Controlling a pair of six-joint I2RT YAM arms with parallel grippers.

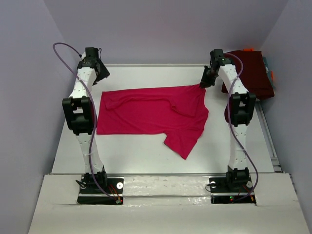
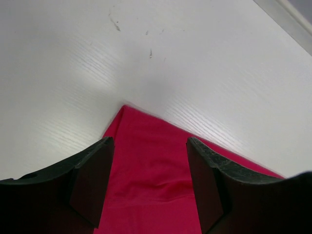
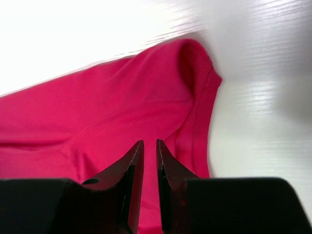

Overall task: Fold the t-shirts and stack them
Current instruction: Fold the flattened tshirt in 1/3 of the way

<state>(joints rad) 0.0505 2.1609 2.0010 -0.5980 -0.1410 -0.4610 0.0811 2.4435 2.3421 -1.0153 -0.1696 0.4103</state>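
On table (image 1: pixel 141 153), crimson t-shirt (image 1: pixel 151 111) spread; folded maroon t-shirt (image 1: pixel 253 73) far right

There is one crimson-pink t-shirt (image 1: pixel 151 114) and one dark maroon garment (image 1: pixel 251 73), perhaps hiding more. Two arms: left arm (image 1: pixel 85 117), right arm (image 1: pixel 239 107).

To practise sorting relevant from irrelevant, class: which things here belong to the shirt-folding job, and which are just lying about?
Part of the job:
- pink t-shirt, laid out in the middle
- folded maroon garment, far right

Just lying about:
- small orange items at the maroon garment's edges, too small to identify
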